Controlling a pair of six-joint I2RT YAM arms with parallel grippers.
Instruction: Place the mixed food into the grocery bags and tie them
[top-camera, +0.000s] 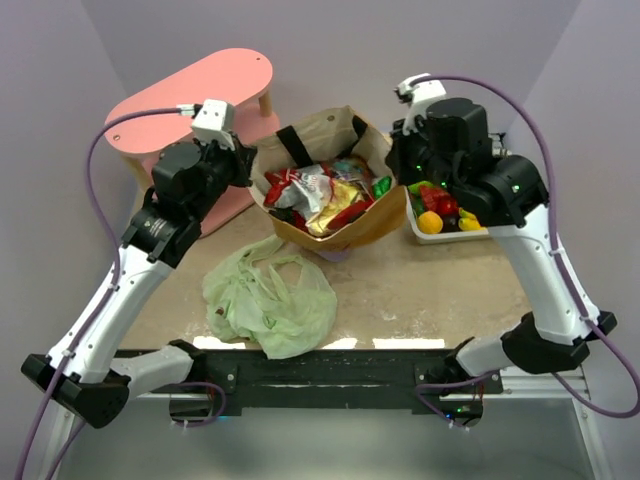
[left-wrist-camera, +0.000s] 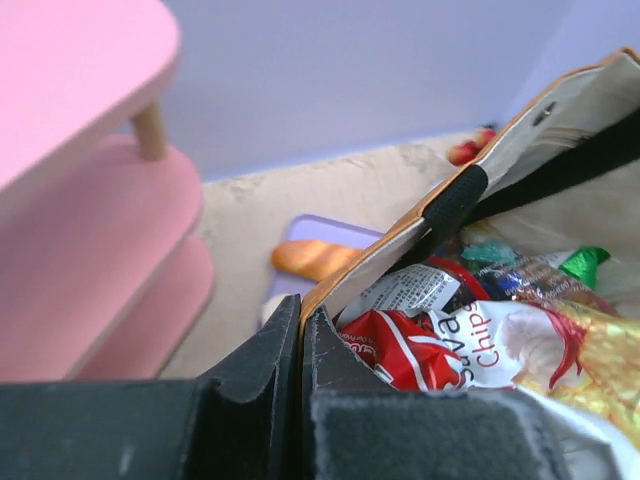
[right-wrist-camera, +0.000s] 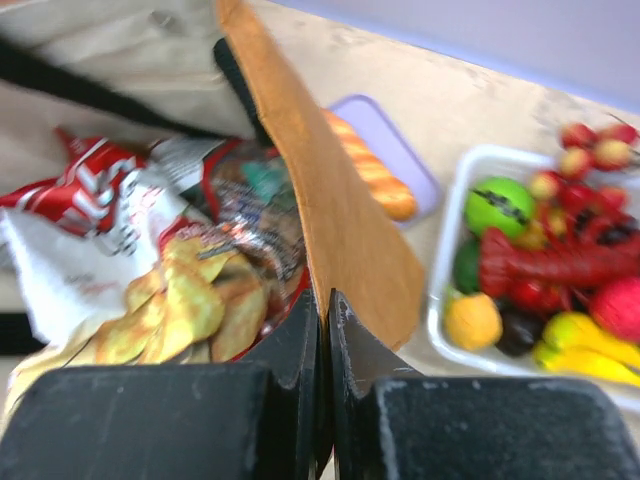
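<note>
The brown paper bag (top-camera: 345, 225) is held up open over the table's middle back with shiny snack packets (top-camera: 318, 190) inside. My left gripper (top-camera: 248, 168) is shut on the bag's left rim (left-wrist-camera: 345, 275); red and white packets (left-wrist-camera: 420, 335) lie just inside. My right gripper (top-camera: 397, 160) is shut on the bag's right rim (right-wrist-camera: 345, 230), with chips packets (right-wrist-camera: 180, 290) to its left. A golden-brown bread loaf (right-wrist-camera: 370, 170) lies on a lilac tray (right-wrist-camera: 412, 170) behind the bag and also shows in the left wrist view (left-wrist-camera: 315, 257). The pale-green plastic bag (top-camera: 268, 295) lies crumpled near the front.
A pink three-tier stool (top-camera: 200, 95) stands at the back left, close to my left arm. A white tray (top-camera: 440, 232) of toy fruit, with a red lobster (right-wrist-camera: 560, 265), sits right of the paper bag. Purple walls close the back and sides.
</note>
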